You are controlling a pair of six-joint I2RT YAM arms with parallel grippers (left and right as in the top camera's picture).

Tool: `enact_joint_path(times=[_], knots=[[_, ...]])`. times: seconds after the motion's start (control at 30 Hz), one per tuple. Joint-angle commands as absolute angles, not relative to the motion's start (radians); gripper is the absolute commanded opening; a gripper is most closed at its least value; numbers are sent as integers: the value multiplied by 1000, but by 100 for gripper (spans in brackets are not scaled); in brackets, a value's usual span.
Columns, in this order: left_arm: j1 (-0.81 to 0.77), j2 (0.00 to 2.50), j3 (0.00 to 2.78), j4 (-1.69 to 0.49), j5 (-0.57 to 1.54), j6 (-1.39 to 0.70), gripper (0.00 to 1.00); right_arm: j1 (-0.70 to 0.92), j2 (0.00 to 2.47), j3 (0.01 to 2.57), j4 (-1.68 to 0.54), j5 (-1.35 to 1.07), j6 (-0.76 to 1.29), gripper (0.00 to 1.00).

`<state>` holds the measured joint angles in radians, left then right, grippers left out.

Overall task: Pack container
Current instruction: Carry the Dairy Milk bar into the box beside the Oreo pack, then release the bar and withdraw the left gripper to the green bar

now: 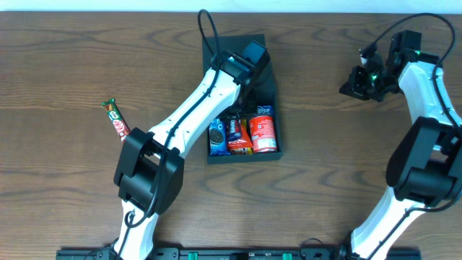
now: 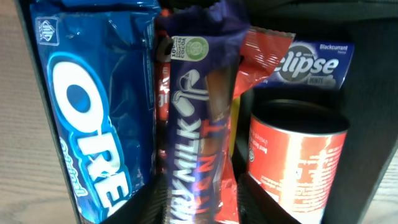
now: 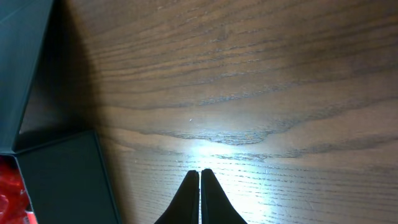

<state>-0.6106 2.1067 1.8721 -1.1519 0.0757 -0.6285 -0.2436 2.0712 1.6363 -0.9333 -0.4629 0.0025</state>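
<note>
Left gripper [image 1: 244,76] had, well off to its left, a red-and-green snack bar [image 1: 115,120] lying loose on the tabletop [image 1: 65,50], outside the box. It hung over the container [image 1: 243,157], which sat mid-tabletop directly beneath it. Ahead of its fingers, from the left, lay an Oreo pack [image 2: 93,118], a Dairy Milk bar [image 2: 199,124], a red can [image 2: 297,165] and, behind the can, an Eclipse mints pack [image 2: 314,65]. Its jaws stood either side of the Dairy Milk bar; whether they pinched it I could not tell. Far to the right, the right gripper [image 3: 199,177] was closed on nothing above bare wood, the container to its left. Packing looked mostly done: at least five items in, the loose bar probably remaining.
</note>
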Motion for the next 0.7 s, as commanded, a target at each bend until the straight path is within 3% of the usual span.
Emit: enact_joint_path(times=[0.0, 0.1, 0.67], knots=[[-609, 2120, 1867, -1164, 72, -628, 47, -252, 2070, 1651, -936, -471, -16, 4], [-609, 2120, 1867, -1179, 72, -627, 50, -252, 2070, 1651, -936, -471, -16, 4], [-577, 2109, 1911, -1128, -37, -598, 34, -252, 2070, 1651, -958, -471, -16, 4]])
